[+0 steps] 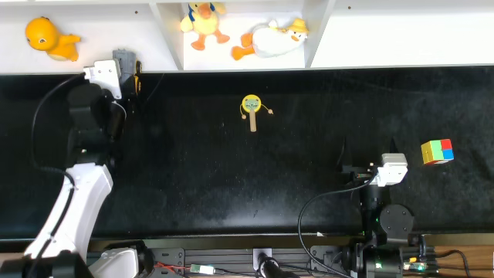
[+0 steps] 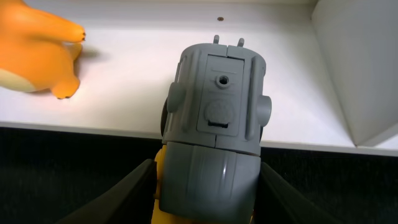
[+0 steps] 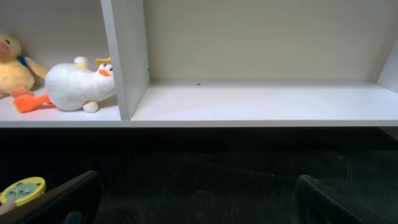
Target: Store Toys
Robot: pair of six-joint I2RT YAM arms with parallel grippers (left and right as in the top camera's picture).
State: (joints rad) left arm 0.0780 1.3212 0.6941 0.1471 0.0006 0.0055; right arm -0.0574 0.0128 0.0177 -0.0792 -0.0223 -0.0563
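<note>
At the shelf (image 2: 130,87) edge, left pincer (image 2: 208,190) clamps a boxy grey-and-yellow toy truck (image 2: 217,106).

Top camera straight down, wrist cameras low, close, facing shared shelf (image 3: 261,102)

White-and-black arms (image 1: 77,193), black cables (image 1: 324,205), dark-fingered hands (image 3: 199,199)

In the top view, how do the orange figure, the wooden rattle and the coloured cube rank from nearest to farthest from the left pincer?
From the left pincer, which holds a grey toy truck:
1. orange figure, in the left shelf compartment.
2. wooden rattle, middle of the table.
3. coloured cube, far right of the table.
</note>
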